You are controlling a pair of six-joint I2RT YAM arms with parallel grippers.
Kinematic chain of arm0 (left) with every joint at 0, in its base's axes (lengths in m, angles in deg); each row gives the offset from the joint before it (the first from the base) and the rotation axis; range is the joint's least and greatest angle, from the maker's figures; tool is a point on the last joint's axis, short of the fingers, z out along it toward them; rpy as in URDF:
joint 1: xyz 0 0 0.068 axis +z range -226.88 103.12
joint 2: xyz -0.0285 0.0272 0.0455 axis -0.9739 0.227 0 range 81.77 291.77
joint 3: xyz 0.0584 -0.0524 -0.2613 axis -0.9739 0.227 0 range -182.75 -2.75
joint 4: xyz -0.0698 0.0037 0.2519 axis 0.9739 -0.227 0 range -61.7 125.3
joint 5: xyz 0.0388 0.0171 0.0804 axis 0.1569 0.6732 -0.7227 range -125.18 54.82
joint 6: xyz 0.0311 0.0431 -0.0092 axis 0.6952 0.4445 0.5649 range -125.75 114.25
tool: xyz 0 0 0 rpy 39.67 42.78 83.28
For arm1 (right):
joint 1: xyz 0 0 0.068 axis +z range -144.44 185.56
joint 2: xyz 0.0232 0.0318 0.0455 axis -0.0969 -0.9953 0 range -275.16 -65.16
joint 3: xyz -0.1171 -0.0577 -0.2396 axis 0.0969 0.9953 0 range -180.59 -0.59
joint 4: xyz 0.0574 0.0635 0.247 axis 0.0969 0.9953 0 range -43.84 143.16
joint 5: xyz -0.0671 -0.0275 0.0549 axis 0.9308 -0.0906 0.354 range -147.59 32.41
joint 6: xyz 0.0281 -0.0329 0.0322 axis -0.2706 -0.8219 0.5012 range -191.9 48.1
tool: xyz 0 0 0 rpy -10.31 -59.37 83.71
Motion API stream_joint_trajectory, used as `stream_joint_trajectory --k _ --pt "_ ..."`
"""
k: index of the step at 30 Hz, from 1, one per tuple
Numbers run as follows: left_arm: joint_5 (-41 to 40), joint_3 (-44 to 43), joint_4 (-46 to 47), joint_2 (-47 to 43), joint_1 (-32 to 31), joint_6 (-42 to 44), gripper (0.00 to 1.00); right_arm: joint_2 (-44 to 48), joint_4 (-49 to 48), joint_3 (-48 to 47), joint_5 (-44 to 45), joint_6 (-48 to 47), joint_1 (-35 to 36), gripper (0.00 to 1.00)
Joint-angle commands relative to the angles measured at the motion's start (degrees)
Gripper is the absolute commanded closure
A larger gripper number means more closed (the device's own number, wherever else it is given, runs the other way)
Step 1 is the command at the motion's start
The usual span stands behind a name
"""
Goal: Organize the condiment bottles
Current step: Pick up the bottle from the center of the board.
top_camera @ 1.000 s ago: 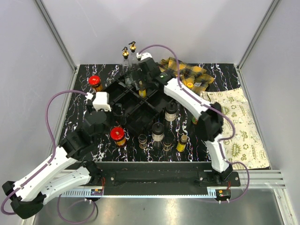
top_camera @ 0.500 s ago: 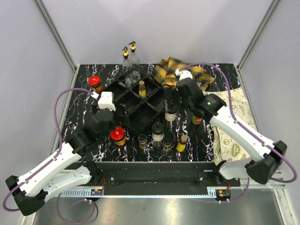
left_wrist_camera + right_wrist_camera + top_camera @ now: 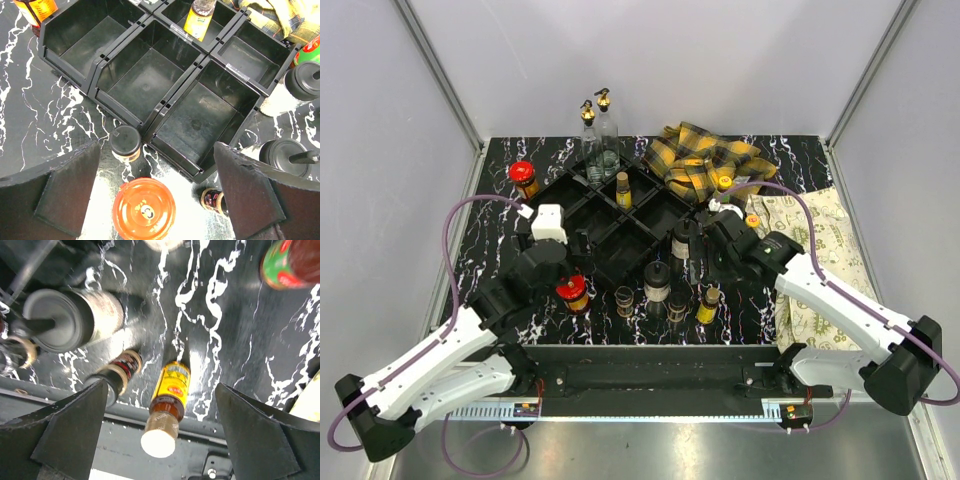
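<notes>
A red-lidded amber jar [image 3: 145, 210] stands on the marble table just in front of the black divided tray [image 3: 150, 75]. My left gripper [image 3: 160, 197] hangs open above it, a finger on each side. In the top view this jar [image 3: 571, 289] sits under the left gripper [image 3: 567, 263]. My right gripper [image 3: 162, 425] is open over a yellow-labelled sauce bottle [image 3: 168, 397], seen as [image 3: 708, 301] below the right gripper [image 3: 704, 262]. One yellow-labelled bottle [image 3: 623, 189] stands in a tray compartment. Black-capped shakers [image 3: 658, 281] and small bottles [image 3: 624, 299] line the tray's near side.
Two clear gold-spouted bottles [image 3: 599, 136] stand in the back of the tray, and another red-lidded jar [image 3: 524, 176] at its left. A yellow plaid cloth [image 3: 703, 160] lies at the back right, a printed cream cloth [image 3: 832, 270] along the right. A red and green bottle [image 3: 286, 262] is near my right gripper.
My right arm has swung from the tray's far corner back toward the near right, ending above the yellow-labelled bottle. My left arm has drawn slightly back over the red-lidded jar.
</notes>
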Motion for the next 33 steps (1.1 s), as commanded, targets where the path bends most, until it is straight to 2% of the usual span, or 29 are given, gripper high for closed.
stream_joint_trajectory --k 1,13,29,32,33 --pt "-1.16 1.00 4.29 -2.28 0.23 -0.67 0.01 0.55 0.54 1.64 -1.78 2.63 0.46 0.05" --pt "-0.99 1.88 5.17 -1.40 0.32 -0.67 0.01 0.46 0.62 4.63 -6.70 3.60 0.46 0.19" --pt "-1.07 2.32 5.87 -1.05 0.58 -0.15 0.01 1.60 2.56 5.60 -8.37 4.13 0.46 0.30" --pt "-1.07 2.32 5.96 -0.96 0.67 -0.06 0.01 1.60 3.08 4.99 -8.37 4.13 0.46 0.41" --pt "-1.16 2.32 5.88 -1.05 0.67 -0.06 0.01 1.60 3.08 4.81 -8.55 4.21 0.46 0.47"
